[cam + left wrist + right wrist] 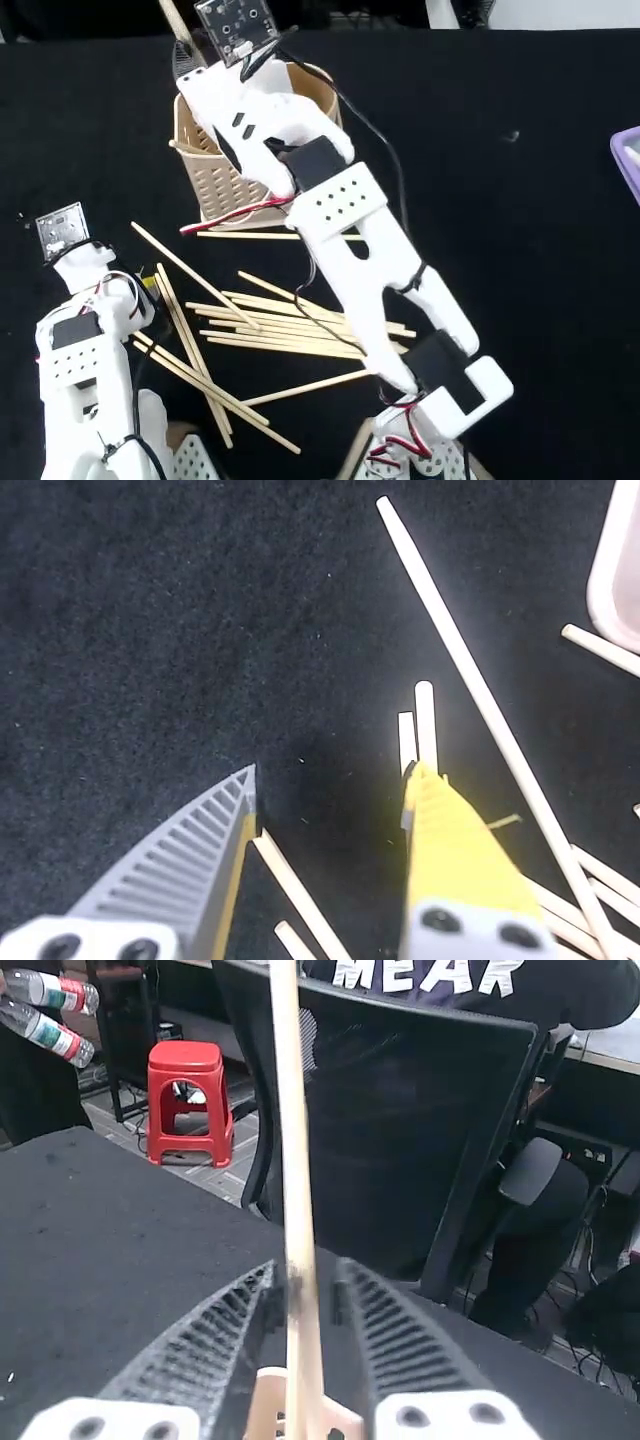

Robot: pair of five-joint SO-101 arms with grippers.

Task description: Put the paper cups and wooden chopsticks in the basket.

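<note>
Your right gripper (pixel 303 1278) pinches a chopstick (pixel 288 1110) upright above the basket (pixel 215 185), far left. If you release it off-centre, it may tip over the rim. Your left gripper (pixel 330 772) hangs spread above the loose chopsticks (pixel 280 325), near left.

The high view looks steeply down from above the black surface (pixel 520 230), far enough off to take in the basket (pixel 215 185) on the far side and the scattered chopsticks (pixel 270 325) nearer. The left wrist view sits just behind its own jaws, faces almost straight down and is very close to the surface; it shares a few near-left chopsticks (pixel 470 680) with the high view. The right wrist view faces nearly level over the far edge towards a chair (pixel 400 1140) and a red stool (pixel 190 1090). The upright chopstick (pixel 288 1110) between its jaws also shows in the high view.
</note>
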